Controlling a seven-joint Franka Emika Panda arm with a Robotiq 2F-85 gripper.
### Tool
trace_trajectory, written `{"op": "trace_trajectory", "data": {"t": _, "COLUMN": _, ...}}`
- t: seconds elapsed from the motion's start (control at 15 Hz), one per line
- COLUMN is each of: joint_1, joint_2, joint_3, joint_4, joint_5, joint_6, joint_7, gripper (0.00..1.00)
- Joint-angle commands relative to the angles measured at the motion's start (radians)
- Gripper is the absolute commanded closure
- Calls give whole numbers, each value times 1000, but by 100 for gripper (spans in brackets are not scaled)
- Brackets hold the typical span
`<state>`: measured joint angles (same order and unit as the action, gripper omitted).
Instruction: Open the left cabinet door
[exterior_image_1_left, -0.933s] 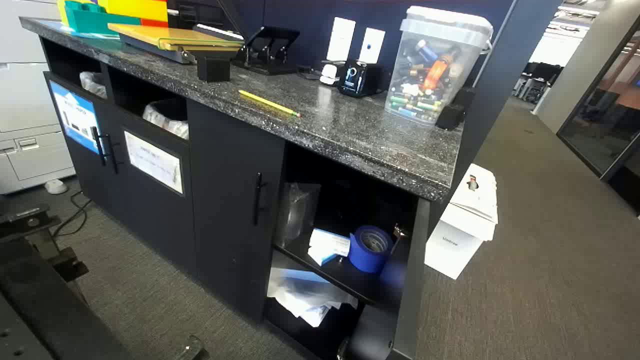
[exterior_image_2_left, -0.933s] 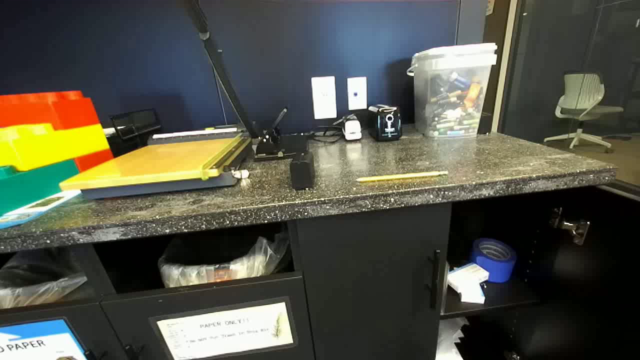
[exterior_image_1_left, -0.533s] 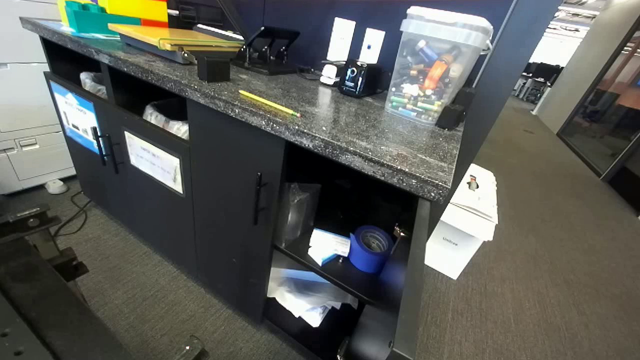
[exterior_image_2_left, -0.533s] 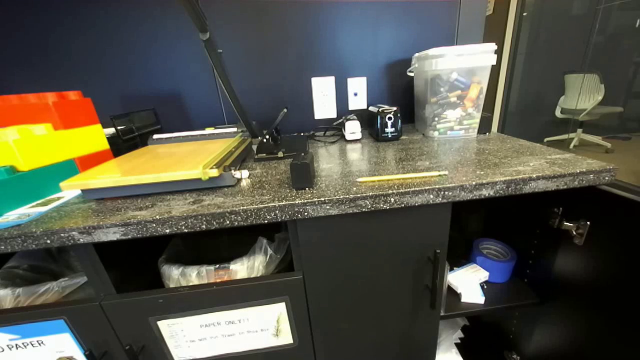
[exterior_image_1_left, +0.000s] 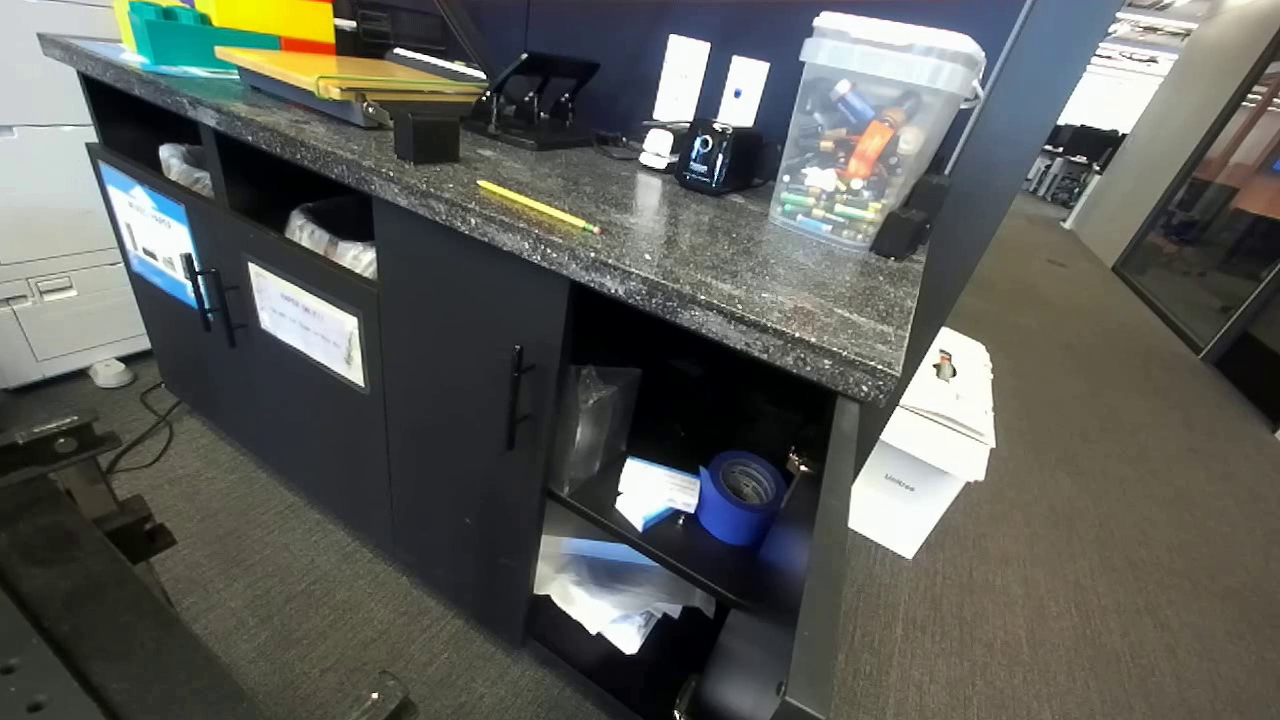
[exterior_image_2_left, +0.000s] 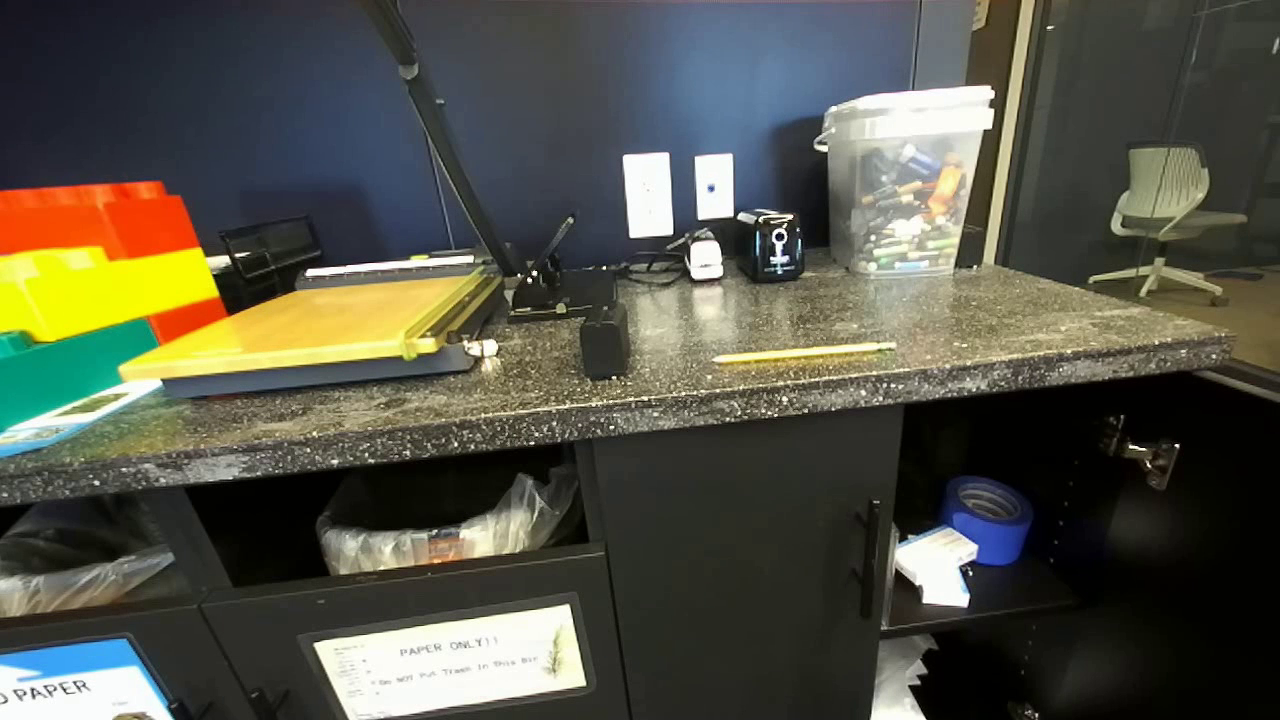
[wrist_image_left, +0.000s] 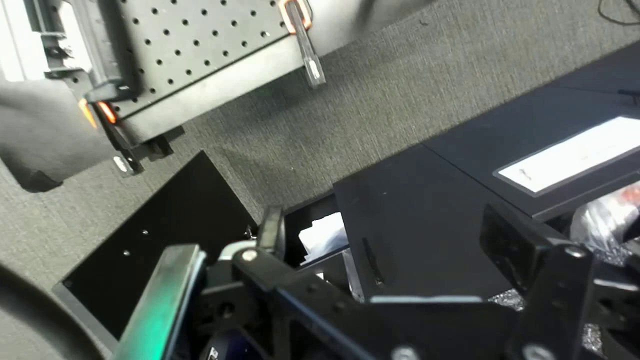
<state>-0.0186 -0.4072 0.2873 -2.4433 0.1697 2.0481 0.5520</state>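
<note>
Grey carpet (wrist_image_left: 350, 125) is the floor my pull would sweep over. Come in too high and the hard front edge of the speckled surface (exterior_image_2_left: 1010, 320) would catch me; swing too wide and the door, or my arm, could meet the perforated metal plate (wrist_image_left: 220, 45) opposite. The left cabinet door (exterior_image_2_left: 745, 570) is shut, between the PAPER ONLY!! panel (exterior_image_1_left: 315, 440) and the open compartment (exterior_image_2_left: 980, 435); beyond that compartment the right cabinet door (wrist_image_left: 175, 225) already stands open, and coming in from there I would likely bump it. My pincer (wrist_image_left: 381, 215) is spread wide with nothing between its tips, and the likeliest failure comes at the vertical bar handle (exterior_image_2_left: 872, 560): it is thin, black on black, and if I arrive turned the wrong way I could jab the door face or slip off mid-pull. Overshooting sideways might nudge the blue tape roll (exterior_image_2_left: 1000, 535); a low arm might roll the pencil (exterior_image_1_left: 540, 207), which lies near the surface's front edge.

For room, the carpet strip between doors and plate should allow a modest swing, tightest where the right door's outer edge appears near the plate in the wrist view. The handle side of my door borders the open compartment, leaving space for one tip; on the PAPER ONLY!! side, I judge, run the hinges. Neither exterior view shows my pincer, so I cannot tell its distance from the handle.
</note>
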Motion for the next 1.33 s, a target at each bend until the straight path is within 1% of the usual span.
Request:
{"op": "trace_trajectory", "data": {"t": 0.0, "joint_1": 20, "joint_2": 218, "joint_3": -35, "joint_4": 9, "joint_5": 1, "joint_6": 258, "joint_7": -15, "gripper": 0}}
{"op": "trace_trajectory", "data": {"t": 0.2, "joint_1": 38, "joint_2": 383, "joint_3": -55, "joint_4": 11, "joint_5": -20, "joint_6": 446, "joint_7": -19, "gripper": 0}}
{"op": "trace_trajectory", "data": {"t": 0.33, "joint_1": 49, "joint_2": 497, "joint_3": -75, "joint_4": 19, "joint_5": -63, "joint_6": 568, "joint_7": 1, "gripper": 0}}
{"op": "trace_trajectory", "data": {"t": 0.53, "joint_1": 93, "joint_2": 644, "joint_3": -140, "joint_4": 36, "joint_5": -145, "joint_6": 736, "joint_7": 40, "gripper": 0}}
{"op": "trace_trajectory", "data": {"t": 0.67, "joint_1": 152, "joint_2": 742, "joint_3": -212, "joint_4": 61, "joint_5": -204, "joint_6": 830, "joint_7": 78, "gripper": 0}}
{"op": "trace_trajectory", "data": {"t": 0.87, "joint_1": 270, "joint_2": 884, "joint_3": -335, "joint_4": 127, "joint_5": -227, "joint_6": 947, "joint_7": 109, "gripper": 0}}
{"op": "trace_trajectory", "data": {"t": 1.0, "joint_1": 359, "joint_2": 996, "joint_3": -413, "joint_4": 189, "joint_5": -202, "joint_6": 1009, "joint_7": 116, "gripper": 0}}
{"op": "trace_trajectory", "data": {"t": 1.27, "joint_1": 511, "joint_2": 1201, "joint_3": -525, "joint_4": 317, "joint_5": -118, "joint_6": 1132, "joint_7": 111, "gripper": 0}}
